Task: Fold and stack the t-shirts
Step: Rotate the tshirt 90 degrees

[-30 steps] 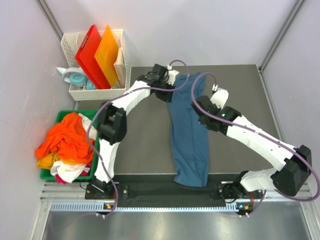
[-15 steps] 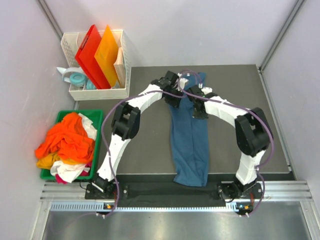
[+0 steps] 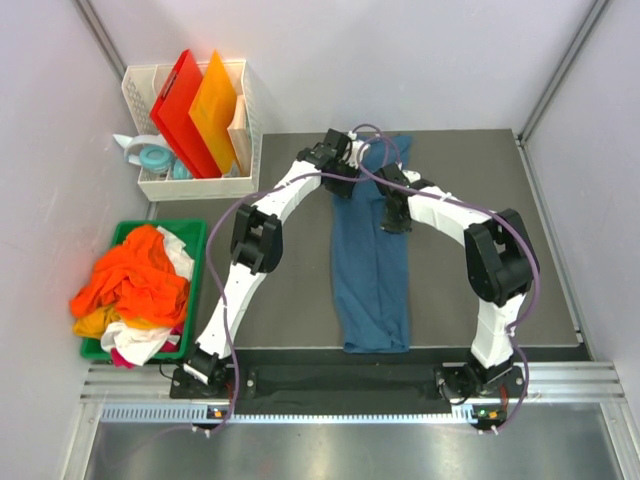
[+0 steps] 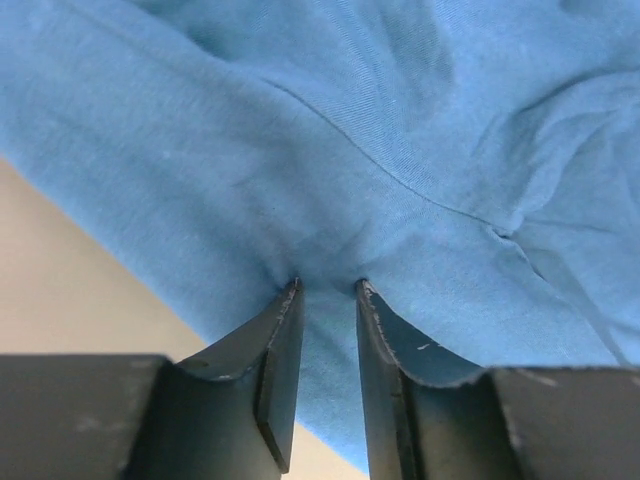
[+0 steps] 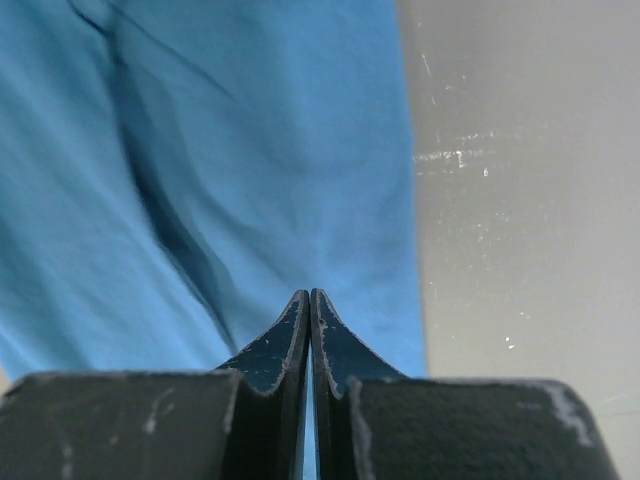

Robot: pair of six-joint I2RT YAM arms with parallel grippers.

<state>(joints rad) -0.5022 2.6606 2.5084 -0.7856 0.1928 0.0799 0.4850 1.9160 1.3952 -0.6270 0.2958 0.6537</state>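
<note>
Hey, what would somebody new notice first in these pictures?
A long teal-blue t-shirt lies lengthwise down the middle of the dark mat, with the left end effector open over the fabric near its far end. At the left, a bright orange heap of shirts fills a green bin.

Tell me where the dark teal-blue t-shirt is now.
In the top view, the dark teal-blue fabric t-shirt lies as a long strip down the middle of the dark grey mat, right of the green plastic bin.
</note>
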